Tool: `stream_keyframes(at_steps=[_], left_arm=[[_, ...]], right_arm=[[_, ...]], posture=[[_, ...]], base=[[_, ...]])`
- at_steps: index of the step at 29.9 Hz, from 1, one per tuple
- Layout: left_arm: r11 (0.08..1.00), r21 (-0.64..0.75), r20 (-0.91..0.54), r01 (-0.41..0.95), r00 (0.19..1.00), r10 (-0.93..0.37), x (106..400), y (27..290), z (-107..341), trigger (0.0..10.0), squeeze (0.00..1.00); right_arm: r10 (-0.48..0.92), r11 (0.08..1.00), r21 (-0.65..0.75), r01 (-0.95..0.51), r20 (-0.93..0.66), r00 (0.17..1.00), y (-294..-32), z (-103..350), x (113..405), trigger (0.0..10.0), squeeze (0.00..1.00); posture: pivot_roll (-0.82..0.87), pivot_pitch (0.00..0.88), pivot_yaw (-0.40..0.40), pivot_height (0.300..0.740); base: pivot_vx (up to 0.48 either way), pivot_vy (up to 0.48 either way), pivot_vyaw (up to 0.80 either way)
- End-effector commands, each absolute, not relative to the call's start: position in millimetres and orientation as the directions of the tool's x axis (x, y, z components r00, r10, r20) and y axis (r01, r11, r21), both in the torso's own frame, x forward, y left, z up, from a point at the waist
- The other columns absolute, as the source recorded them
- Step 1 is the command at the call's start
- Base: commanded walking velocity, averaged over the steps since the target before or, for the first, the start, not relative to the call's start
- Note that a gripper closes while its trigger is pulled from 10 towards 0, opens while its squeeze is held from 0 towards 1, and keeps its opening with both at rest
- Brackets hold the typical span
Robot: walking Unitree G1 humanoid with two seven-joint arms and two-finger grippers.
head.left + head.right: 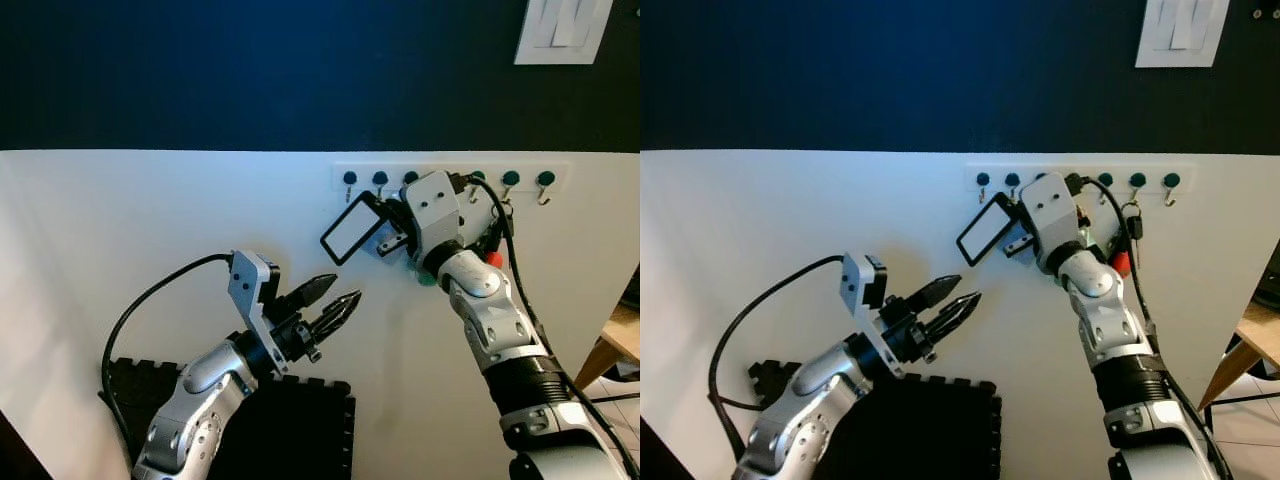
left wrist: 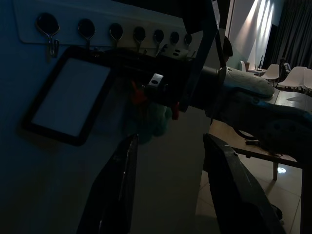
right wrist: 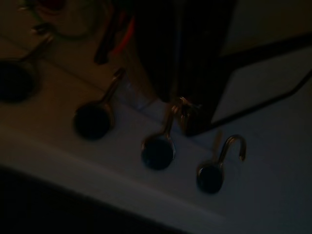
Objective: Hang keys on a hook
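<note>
A white hook rail (image 1: 527, 170) with several dark-knobbed hooks runs along the white wall. My right gripper (image 1: 386, 224) is raised just under the rail's left hooks, shut on a black-framed badge holder (image 1: 351, 229) that belongs to the keys. In the right wrist view a small metal ring (image 3: 184, 107) sits against one hook, beside a bare hook (image 3: 229, 148). Another key bunch with a red tag (image 1: 1121, 262) hangs from a hook further right, partly hidden by the right arm. My left gripper (image 1: 346, 290) hovers open below and left of the badge, holding nothing.
A black foam mat (image 1: 300, 425) lies on the white table top below the hooks. A white light switch (image 1: 563, 30) is on the dark blue upper wall. A wooden table edge (image 1: 622, 343) juts in at the right. Black cables loop off both wrists.
</note>
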State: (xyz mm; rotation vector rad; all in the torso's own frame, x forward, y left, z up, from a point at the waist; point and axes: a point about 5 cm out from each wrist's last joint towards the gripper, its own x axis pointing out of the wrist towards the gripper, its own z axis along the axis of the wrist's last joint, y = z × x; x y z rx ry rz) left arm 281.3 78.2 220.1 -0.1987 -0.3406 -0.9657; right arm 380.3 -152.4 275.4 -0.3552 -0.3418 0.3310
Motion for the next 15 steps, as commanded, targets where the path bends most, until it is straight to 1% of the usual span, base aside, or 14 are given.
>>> stream_keyframes(at_steps=[1, 11, 12, 13, 14, 15], left_arm=[[0.565, -0.007, 0.368, 0.825, 0.528, -0.766, 283.3, 78.4, 220.8, 10.0, 0.00], [0.563, -0.007, 0.367, 0.827, 0.526, -0.768, 282.9, 78.7, 220.4, 10.0, 0.00], [0.563, -0.007, 0.367, 0.827, 0.525, -0.768, 282.9, 78.8, 220.4, 10.0, 0.00], [0.563, -0.007, 0.367, 0.827, 0.525, -0.768, 282.9, 78.8, 220.4, 10.0, 0.00], [0.563, -0.007, 0.367, 0.827, 0.525, -0.768, 282.9, 78.9, 220.4, 10.0, 0.00], [0.562, -0.006, 0.367, 0.827, 0.525, -0.768, 282.9, 78.9, 220.4, 10.0, 0.00]], right_arm=[[0.371, 0.895, -0.344, -0.284, 0.218, 0.903, -151.7, 264.6, 383.0, 10.0, 1.00], [0.361, 0.902, -0.335, -0.274, 0.233, 0.903, -149.5, 262.7, 380.7, 10.0, 1.00], [0.359, 0.902, -0.337, -0.271, 0.235, 0.903, -149.0, 262.3, 380.3, 10.0, 0.65], [0.359, 0.902, -0.337, -0.271, 0.235, 0.903, -149.0, 262.3, 380.3, 10.0, 0.65], [0.357, 0.902, -0.339, -0.268, 0.236, 0.904, -148.5, 261.9, 379.9, 10.0, 0.36], [0.357, 0.902, -0.338, -0.266, 0.241, 0.903, -147.7, 261.0, 378.6, 10.0, 0.00]], posture=[[0.05, 0.017, 0.038, 0.740], [0.05, 0.013, 0.041, 0.740], [0.05, 0.012, 0.041, 0.740], [0.05, 0.012, 0.041, 0.740], [0.05, 0.010, 0.041, 0.740], [0.05, 0.010, 0.041, 0.740]], base=[[0.000, 0.000, 0.00], [0.000, 0.000, 0.00], [0.000, 0.000, 0.00], [0.000, 0.000, 0.00], [0.000, 0.000, 0.00], [0.000, 0.000, 0.00]])
